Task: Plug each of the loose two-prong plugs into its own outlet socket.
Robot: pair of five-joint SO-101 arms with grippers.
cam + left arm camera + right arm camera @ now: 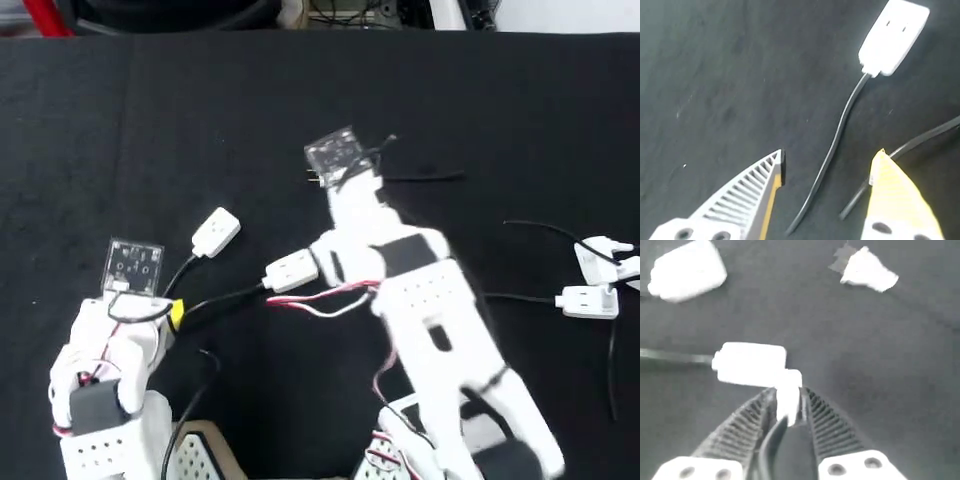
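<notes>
Right pincer is clamped on a small white two-prong plastic plug, nose still above and short of the white rectangular outlet socket block around mid-scene. I'd square the prongs to the slots first, then push straight and slow. Left pincer hangs open at near left and could brace that block, imo.

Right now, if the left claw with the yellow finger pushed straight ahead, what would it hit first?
Probably the thin black cord lying just ahead of the open left gripper; farther along it sits the white socket. Depth is hard to judge.
</notes>
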